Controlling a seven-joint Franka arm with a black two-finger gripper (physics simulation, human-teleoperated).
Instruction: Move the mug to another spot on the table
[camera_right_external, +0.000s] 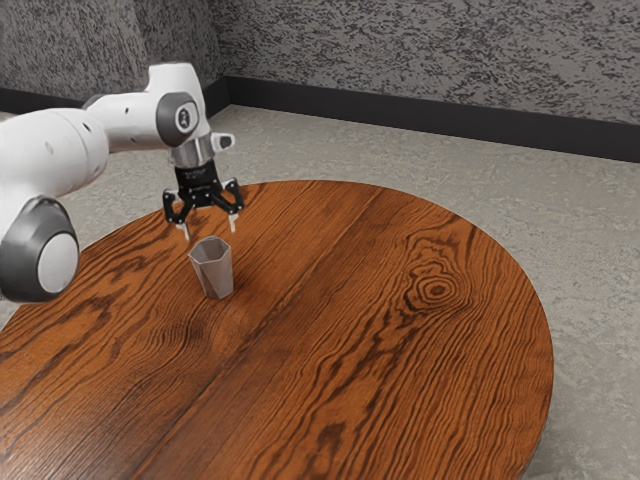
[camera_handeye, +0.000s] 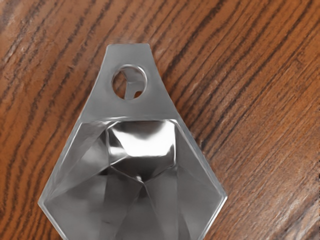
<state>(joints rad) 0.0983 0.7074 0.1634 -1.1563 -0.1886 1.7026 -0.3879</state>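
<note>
- The supporting surface is a round table (camera_right_external: 400, 400) of dark reddish-brown wood with bold black grain lines. A ringed knot (camera_right_external: 437, 290) marks the top toward the exterior view's right.
- The room has a pale, speckled grey floor (camera_right_external: 560, 210). It is closed off by a rough-textured grey wall (camera_right_external: 420, 45) with a dark baseboard (camera_right_external: 450, 118) along its foot.
- The grey, faceted, metallic mug (camera_right_external: 212, 267) stands upright on the table top. It is near the table's far edge on the exterior view's left and well apart from the knot.
- In the wrist view the mug (camera_handeye: 140, 170) is seen from above, mouth open. A flat handle tab (camera_handeye: 127, 55) pierced by a round hole projects from its rim over the table grain (camera_handeye: 250, 100).
- The white, multi-jointed robot arm (camera_right_external: 60, 150) enters from the exterior view's left and reaches over the table's far edge.
- The black two-finger gripper (camera_right_external: 208, 228) points downward and hangs directly above the mug's rim.
- The fingers are spread wide, one tip to each side of the mug's mouth and above it. Neither tip touches the mug, and nothing is held.
- The mug casts a faint shadow on the wood beside its base.
</note>
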